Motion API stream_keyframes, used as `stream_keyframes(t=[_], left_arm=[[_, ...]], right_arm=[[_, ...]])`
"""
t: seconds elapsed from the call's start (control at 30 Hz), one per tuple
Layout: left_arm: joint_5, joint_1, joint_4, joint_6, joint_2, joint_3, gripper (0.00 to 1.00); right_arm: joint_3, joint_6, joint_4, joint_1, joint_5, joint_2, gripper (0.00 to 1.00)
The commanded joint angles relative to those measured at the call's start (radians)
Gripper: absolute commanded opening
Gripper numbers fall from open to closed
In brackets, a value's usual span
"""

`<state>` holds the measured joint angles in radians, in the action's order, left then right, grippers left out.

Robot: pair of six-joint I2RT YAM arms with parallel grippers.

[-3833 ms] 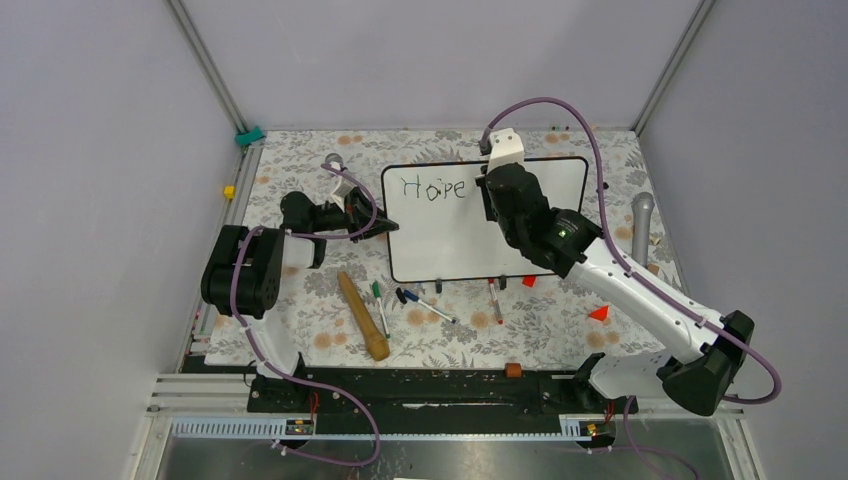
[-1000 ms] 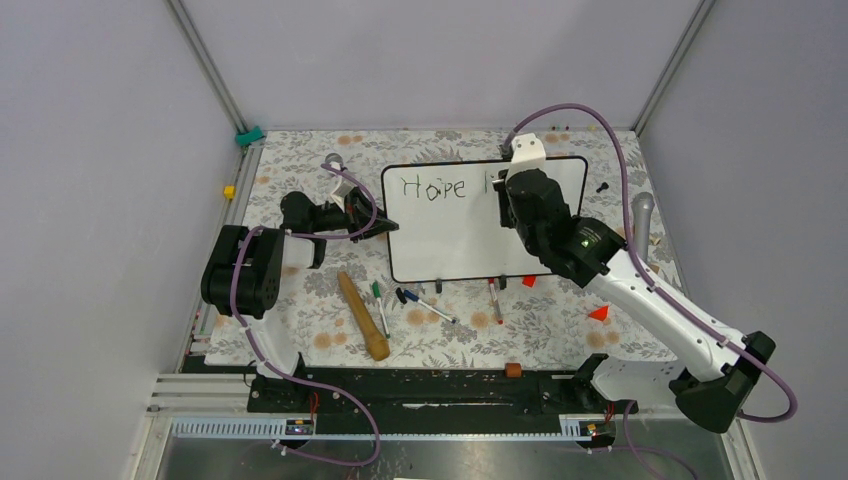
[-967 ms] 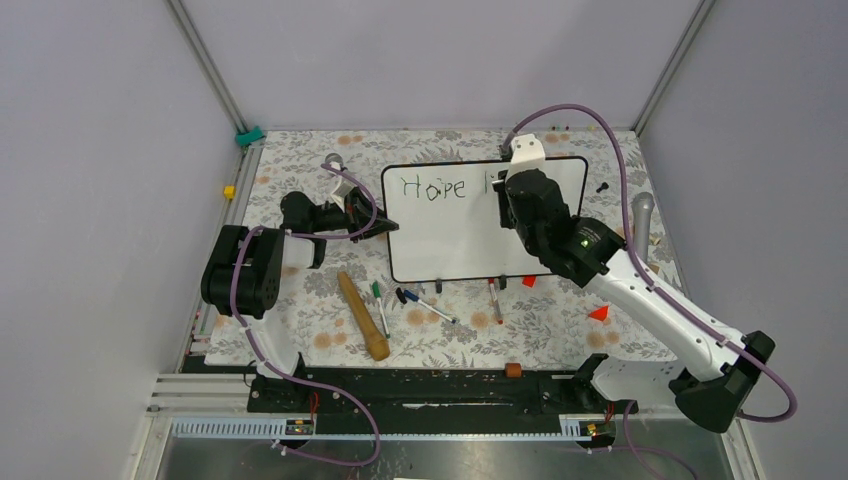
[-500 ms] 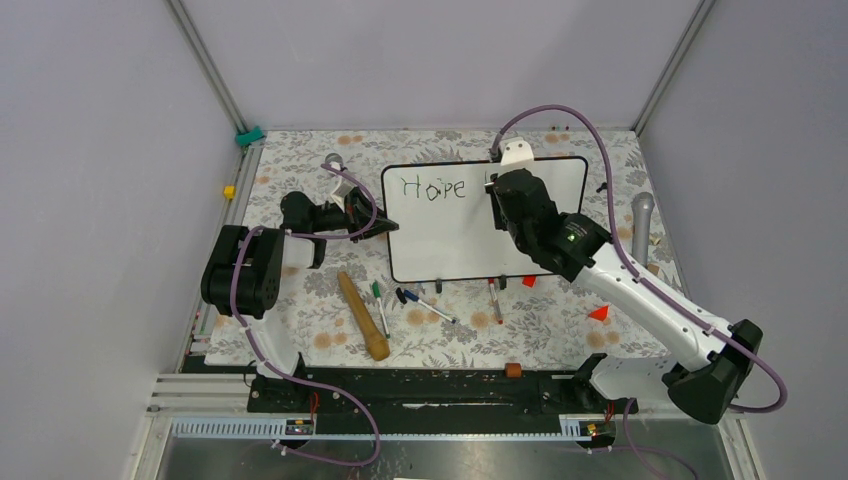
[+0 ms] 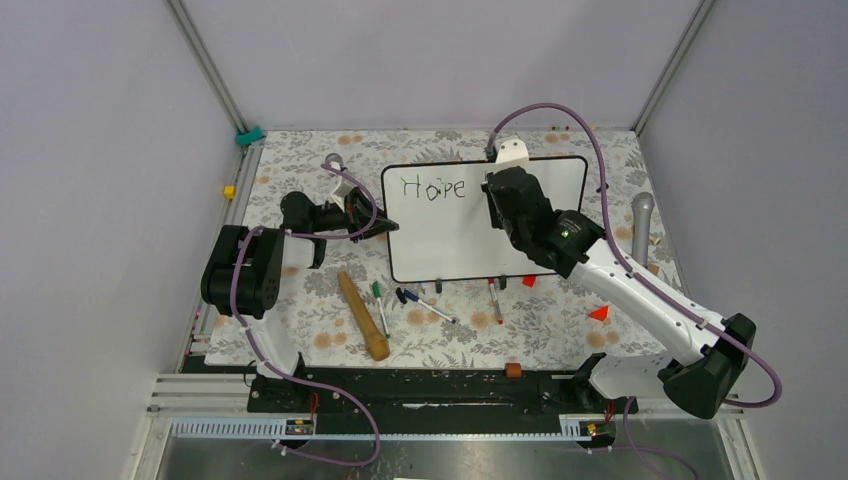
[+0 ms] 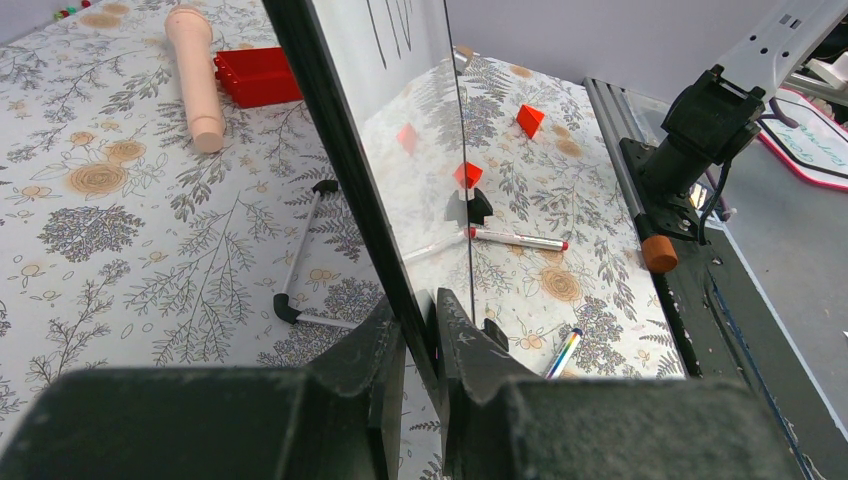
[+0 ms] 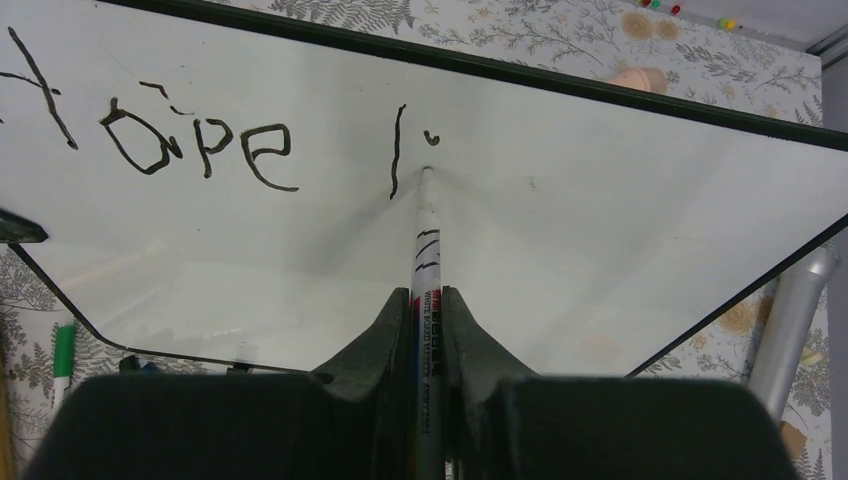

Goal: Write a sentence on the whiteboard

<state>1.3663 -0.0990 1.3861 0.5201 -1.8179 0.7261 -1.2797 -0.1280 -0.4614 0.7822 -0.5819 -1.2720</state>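
At the bottom centre of the right wrist view, the right gripper (image 7: 428, 300) is clamped tight on a marker (image 7: 427, 235), which runs straight up the frame. Its tip appears to meet the whiteboard (image 7: 620, 200) just under a small dot, right of a lone vertical stroke. The sentence (image 7: 180, 145) so far reads "Hope" towards the upper left.

The grip is narrow and sits low on the barrel. Too hard a press could slide the marker back through the fingers or twist it, and the line would thin out or wander.

In the left wrist view, the left gripper (image 6: 420, 320) at bottom centre pinches the board's black frame at one edge only. The board leans away towards the top of the frame on its thin wire stand.

Writing force lands well apart from that pinch, so the board could pivot or rock back and break the stroke.

A low wrist passing leftward could smear "Hope". In the top view the board sits at centre, and plenty of room remains on its right.
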Motion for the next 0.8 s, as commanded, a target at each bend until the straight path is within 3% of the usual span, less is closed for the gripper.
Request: stream_keyframes(t=[0.0,0.47,0.77], left_arm=[[0.041,0.001,0.088,-0.124,0.004,-0.002,0.00],[0.039,0.001,0.088,-0.123,0.003,-0.002,0.00],[0.040,0.001,0.088,-0.123,0.003,-0.002,0.00]], right_arm=[[-0.039,0.002,0.021,-0.011,-0.002,-0.009,0.00],[0.047,-0.030,-0.001,-0.012,0.029,0.035,0.00],[0.013,-0.020,-0.011,-0.012,0.015,0.071,0.00]])
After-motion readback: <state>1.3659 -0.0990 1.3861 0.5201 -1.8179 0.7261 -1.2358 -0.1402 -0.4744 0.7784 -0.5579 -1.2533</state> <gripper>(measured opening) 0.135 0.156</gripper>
